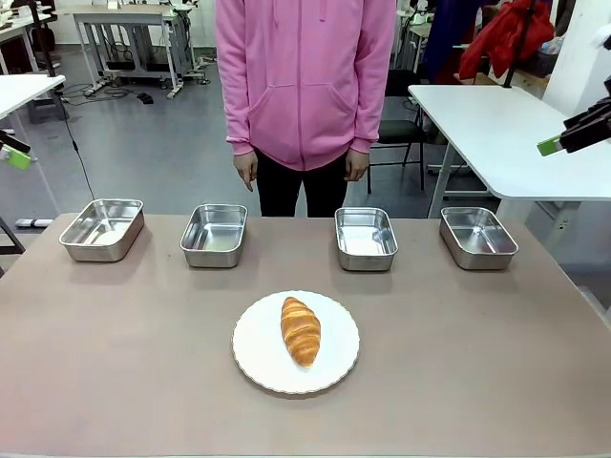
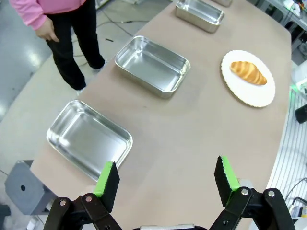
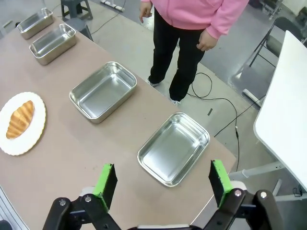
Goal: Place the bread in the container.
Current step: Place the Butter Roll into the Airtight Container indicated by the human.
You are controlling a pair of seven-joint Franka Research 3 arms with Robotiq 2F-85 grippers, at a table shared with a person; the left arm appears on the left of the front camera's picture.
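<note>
Nothing is done yet: the bread point(image 1: 301, 330) lies on the white plate point(image 1: 253, 358), short of the four empty pans point(image 1: 212, 258), while the left gripper point(image 2: 165, 168) and right gripper point(image 3: 162, 171) hang wide open, holding nothing

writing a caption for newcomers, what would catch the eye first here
The golden-brown croissant lies on a round white plate in the middle of the table, nearer the robot. Behind it four empty steel pans stand in a row, and a person in a pink hoodie stands at the far edge. The left gripper and right gripper hang open at either side, holding nothing.
</note>
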